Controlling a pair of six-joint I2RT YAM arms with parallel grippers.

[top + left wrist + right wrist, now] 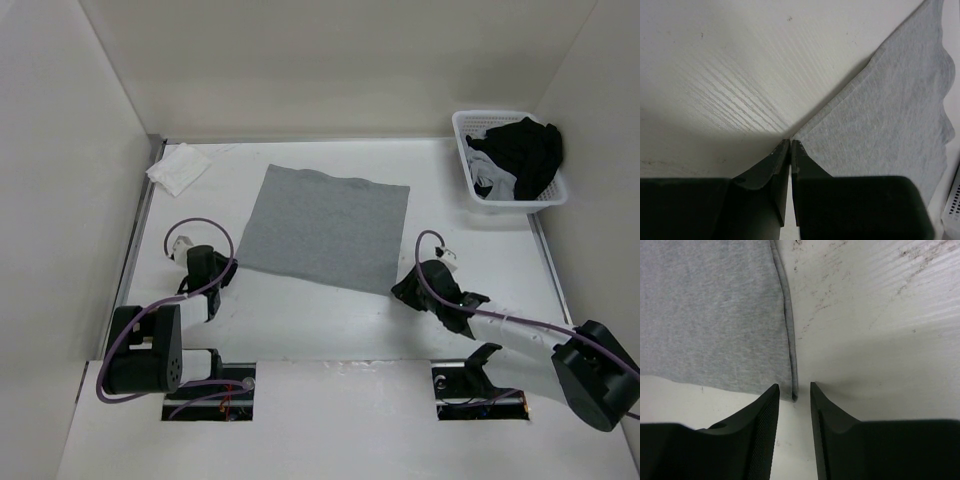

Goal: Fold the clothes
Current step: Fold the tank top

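The clothes [325, 225], one plain light-grey garment, lie flat in a rough square at the middle of the table. My left gripper [230, 266] is at the near-left corner. In the left wrist view its jaws are pressed together [790, 141] right where the corner of the clothes [890, 115] ends, pinching that tip. My right gripper [398, 290] is at the near-right corner. In the right wrist view it is open [795, 386], one finger on either side of the hemmed corner of the clothes [710, 315], low on the table.
A white basket [460, 150] at the back right holds a black garment with white bits [525, 155]; its edge shows in the left wrist view [952, 200]. A small white cloth [178, 167] lies at the back left. White walls enclose the table on three sides.
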